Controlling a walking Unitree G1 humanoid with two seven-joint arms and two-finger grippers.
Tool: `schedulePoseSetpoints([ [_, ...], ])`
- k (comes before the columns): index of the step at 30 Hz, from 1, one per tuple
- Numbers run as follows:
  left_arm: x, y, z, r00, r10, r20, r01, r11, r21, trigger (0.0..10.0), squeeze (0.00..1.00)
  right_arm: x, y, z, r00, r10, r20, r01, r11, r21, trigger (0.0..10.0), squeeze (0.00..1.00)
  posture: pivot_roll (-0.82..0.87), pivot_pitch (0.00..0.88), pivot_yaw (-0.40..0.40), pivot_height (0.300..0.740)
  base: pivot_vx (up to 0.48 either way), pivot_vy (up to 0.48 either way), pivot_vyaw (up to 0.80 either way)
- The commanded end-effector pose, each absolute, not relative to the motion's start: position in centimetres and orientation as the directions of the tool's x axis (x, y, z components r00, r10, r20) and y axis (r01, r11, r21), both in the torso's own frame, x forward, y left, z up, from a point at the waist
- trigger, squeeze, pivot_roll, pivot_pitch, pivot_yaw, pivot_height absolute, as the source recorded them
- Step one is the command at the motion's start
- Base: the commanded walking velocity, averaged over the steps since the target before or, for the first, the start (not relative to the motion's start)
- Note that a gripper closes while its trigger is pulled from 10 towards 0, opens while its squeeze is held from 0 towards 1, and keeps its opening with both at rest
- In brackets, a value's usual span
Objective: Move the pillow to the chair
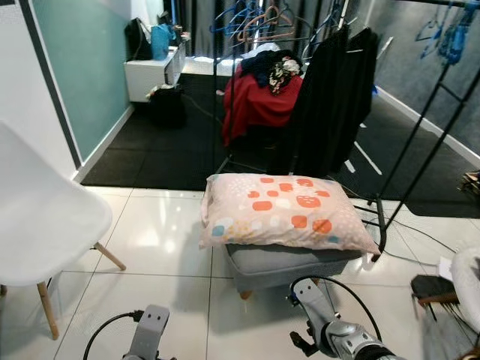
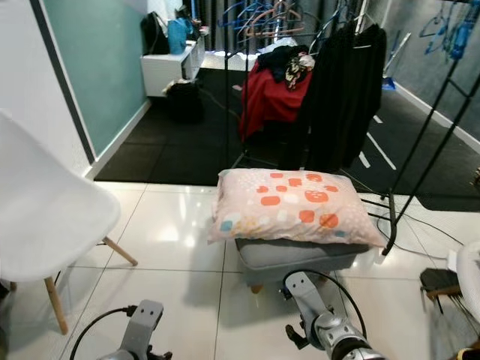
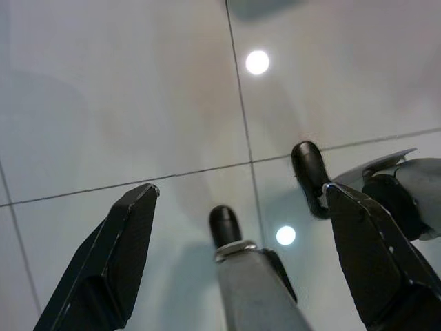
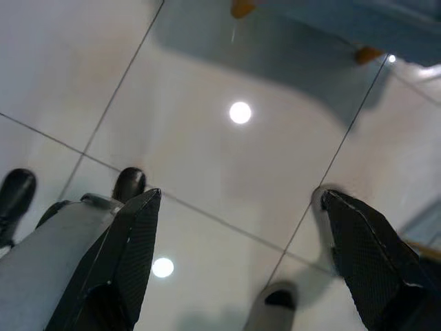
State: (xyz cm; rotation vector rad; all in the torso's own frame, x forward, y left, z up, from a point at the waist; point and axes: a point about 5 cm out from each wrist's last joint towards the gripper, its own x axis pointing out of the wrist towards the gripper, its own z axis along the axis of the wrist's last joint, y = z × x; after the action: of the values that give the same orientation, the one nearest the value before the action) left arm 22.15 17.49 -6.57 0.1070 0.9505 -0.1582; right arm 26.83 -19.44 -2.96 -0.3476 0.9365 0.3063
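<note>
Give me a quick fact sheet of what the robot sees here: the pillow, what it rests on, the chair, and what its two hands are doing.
pillow: pink with orange and blue spots, lying flat
support: low grey footstool under the pillow
chair: white with wooden legs, to the robot's left, seat bare
floor: glossy white tiles
behind: clothes rack with a red garment
left gripper: open, pointing down over the tiles, holding nothing
right gripper: open, over the tiles, holding nothing

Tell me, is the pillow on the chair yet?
No. The pillow lies flat on the grey footstool; the white chair stands apart, bare.
</note>
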Motion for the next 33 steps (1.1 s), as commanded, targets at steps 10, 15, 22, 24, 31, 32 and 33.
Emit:
schedulePoseSetpoints([
  [10,22.32,17.38,-6.49,0.579,-0.077,-0.811,0.169,0.985,0.027,10.0,0.00,26.70,-19.94,-2.98,0.564,0.091,-0.821,-0.375,0.914,-0.156,10.0,0.00,-0.15,0.000,-0.078,0.740,0.000,0.000,0.00],
  [15,22.34,17.42,-6.48,0.579,-0.076,-0.812,0.171,0.985,0.030,10.0,0.00,26.72,-19.88,-2.98,0.564,0.093,-0.820,-0.376,0.914,-0.155,10.0,0.00,-0.14,0.000,-0.078,0.740,0.000,0.000,0.00],
  [22,22.35,17.41,-6.47,0.575,-0.085,-0.814,0.188,0.982,0.030,10.0,0.00,26.72,-19.81,-2.99,0.564,0.097,-0.820,-0.377,0.914,-0.151,10.0,0.00,-0.14,0.000,-0.076,0.740,0.000,-0.137,0.00],
  [24,22.33,17.46,-6.48,0.579,-0.073,-0.812,0.174,0.984,0.036,10.0,0.00,26.70,-19.80,-3.00,0.564,0.098,-0.820,-0.377,0.914,-0.150,10.0,0.00,-0.15,0.000,-0.076,0.740,0.000,-0.431,0.00],
  [31,22.27,17.54,-6.52,0.579,-0.057,-0.813,0.164,0.985,0.047,10.0,0.00,26.64,-19.81,-3.05,0.562,0.099,-0.821,-0.380,0.913,-0.149,10.0,0.00,-0.15,0.000,-0.077,0.740,0.000,0.000,0.00],
  [32,22.26,17.54,-6.53,0.579,-0.057,-0.813,0.164,0.985,0.048,10.0,0.00,26.63,-19.81,-3.06,0.562,0.100,-0.821,-0.380,0.913,-0.149,10.0,0.00,-0.15,0.000,-0.077,0.740,0.000,0.000,0.00],
  [33,22.25,17.53,-6.54,0.578,-0.057,-0.814,0.167,0.985,0.049,10.0,0.00,26.62,-19.81,-3.06,0.561,0.100,-0.821,-0.381,0.913,-0.149,10.0,0.00,-0.15,0.000,-0.077,0.740,0.000,0.000,0.00],
])
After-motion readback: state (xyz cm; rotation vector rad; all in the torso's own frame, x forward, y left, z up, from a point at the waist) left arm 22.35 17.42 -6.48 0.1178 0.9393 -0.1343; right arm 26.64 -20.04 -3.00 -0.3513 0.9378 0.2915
